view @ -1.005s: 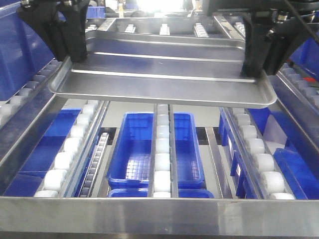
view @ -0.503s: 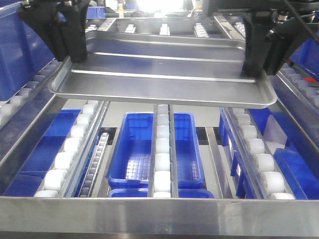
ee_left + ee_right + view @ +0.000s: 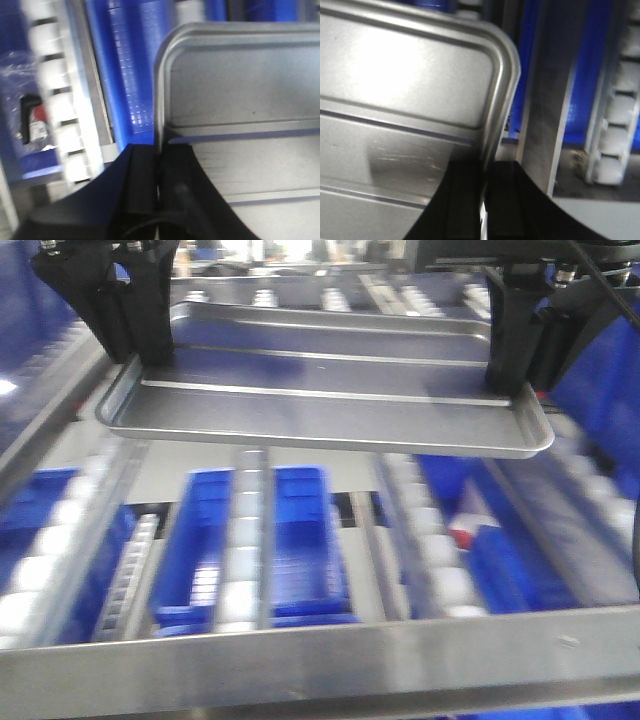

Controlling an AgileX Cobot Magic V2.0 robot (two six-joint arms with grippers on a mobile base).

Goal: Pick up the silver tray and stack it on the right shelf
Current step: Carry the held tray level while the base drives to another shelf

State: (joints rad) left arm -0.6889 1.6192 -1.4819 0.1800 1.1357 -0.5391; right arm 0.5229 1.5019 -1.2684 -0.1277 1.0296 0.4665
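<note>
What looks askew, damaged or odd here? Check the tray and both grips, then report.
Nothing stands out. The silver tray hangs near level above the roller rack, its end rims pinched by the left gripper and right gripper. Only light scuffs mark its base; the background is motion-blurred.

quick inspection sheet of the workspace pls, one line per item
surface: roller rack with white rollers, blurred
job's things: silver tray held in the air above the rack
clutter: blue bins under the rails; clear bag holding something black and red
grippers: left pincer and right pincer each shut on an end rim of the tray
cables: black cable by the right arm
surroundings: too blurred to tell
</note>
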